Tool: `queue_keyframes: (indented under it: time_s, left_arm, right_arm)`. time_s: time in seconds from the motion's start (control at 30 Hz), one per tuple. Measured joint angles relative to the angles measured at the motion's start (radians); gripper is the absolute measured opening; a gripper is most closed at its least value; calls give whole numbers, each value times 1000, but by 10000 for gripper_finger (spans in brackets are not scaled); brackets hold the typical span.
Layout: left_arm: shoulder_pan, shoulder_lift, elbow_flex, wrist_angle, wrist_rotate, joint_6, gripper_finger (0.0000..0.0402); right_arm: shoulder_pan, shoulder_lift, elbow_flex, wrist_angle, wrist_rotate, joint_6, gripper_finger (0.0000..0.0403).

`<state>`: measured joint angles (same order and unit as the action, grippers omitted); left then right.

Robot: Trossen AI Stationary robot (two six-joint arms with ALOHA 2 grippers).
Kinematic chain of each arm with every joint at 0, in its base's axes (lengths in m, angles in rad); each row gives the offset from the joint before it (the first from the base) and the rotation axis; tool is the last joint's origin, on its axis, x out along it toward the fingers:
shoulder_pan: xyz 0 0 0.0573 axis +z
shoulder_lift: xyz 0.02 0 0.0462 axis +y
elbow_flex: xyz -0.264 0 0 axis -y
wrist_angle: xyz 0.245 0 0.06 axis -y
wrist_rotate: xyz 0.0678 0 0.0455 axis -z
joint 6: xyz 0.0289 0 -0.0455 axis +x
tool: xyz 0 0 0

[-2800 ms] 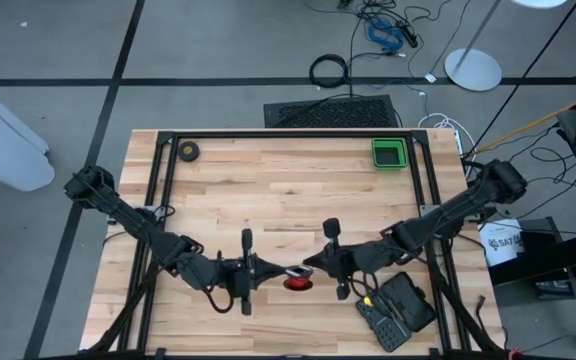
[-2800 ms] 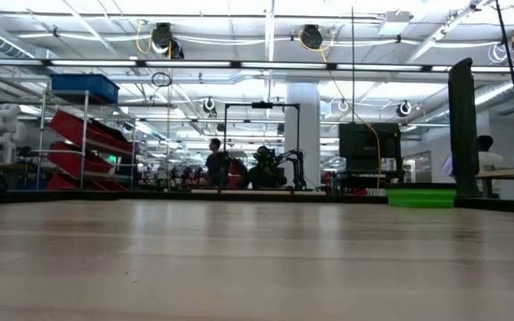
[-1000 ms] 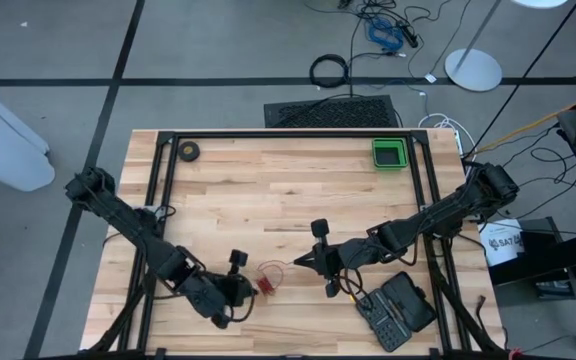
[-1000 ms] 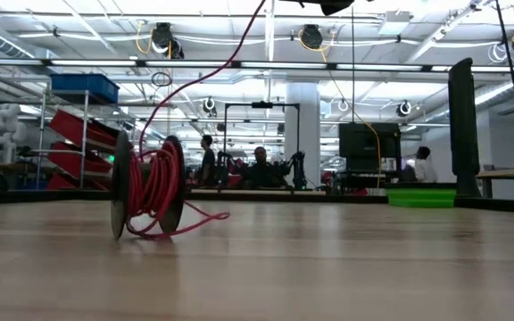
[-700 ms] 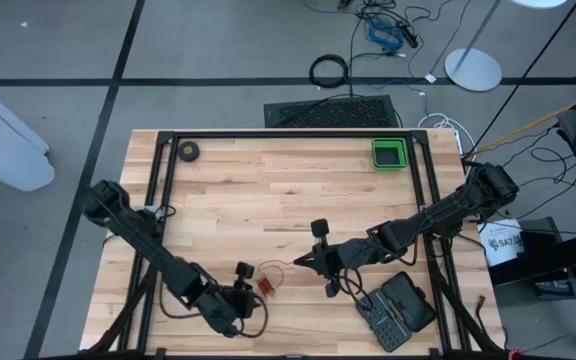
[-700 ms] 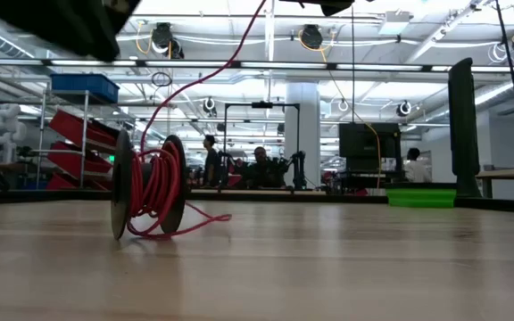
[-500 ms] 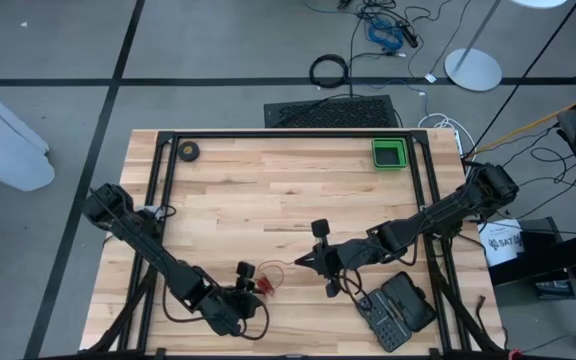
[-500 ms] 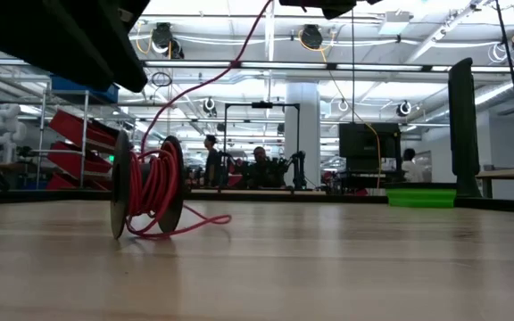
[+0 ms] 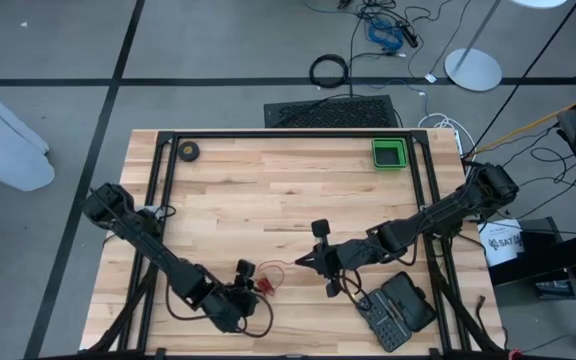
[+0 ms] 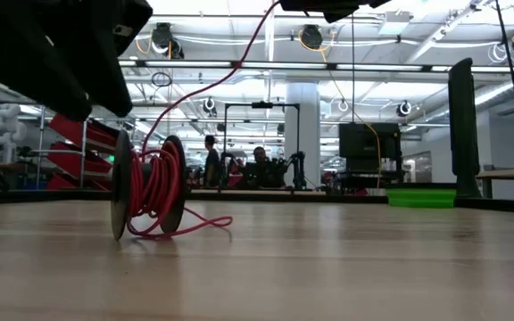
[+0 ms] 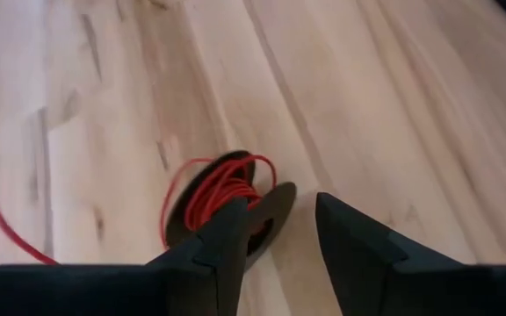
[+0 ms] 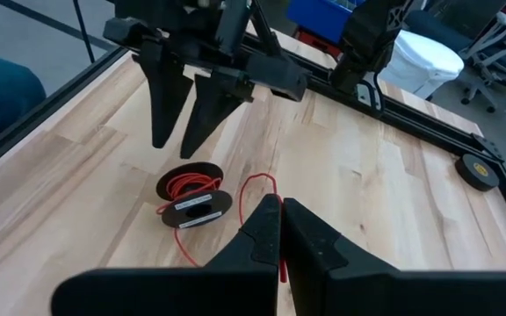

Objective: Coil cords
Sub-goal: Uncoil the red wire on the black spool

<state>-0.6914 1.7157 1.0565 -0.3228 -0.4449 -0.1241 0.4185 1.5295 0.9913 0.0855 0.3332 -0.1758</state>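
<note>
On the desk (image 9: pixel 268 190), near its front edge, the cords (image 9: pixel 265 287) are a small spool of red wire standing on its rim, so it could roll away or tip over if the wire is pulled too hard. The right gripper (image 12: pixel 281 230), jaws pressed together, pinches the free end of the red wire, which rises from the spool. The left gripper (image 11: pixel 275 230) hangs just above the spool with spread jaws, not touching it.
</note>
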Motion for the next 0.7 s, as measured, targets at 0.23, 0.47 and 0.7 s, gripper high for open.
queue_keyframes:
  time_s: [0.23,0.47,0.7]
  left_arm:
    - [28,0,0,-18,6,32,144]
    - [56,0,0,-78,56,36,144]
    - [65,9,0,-79,77,71,144]
  right_arm:
    - [0,0,0,0,0,0,0]
    - [0,0,0,0,-26,0,0]
    - [0,0,0,0,-26,0,0]
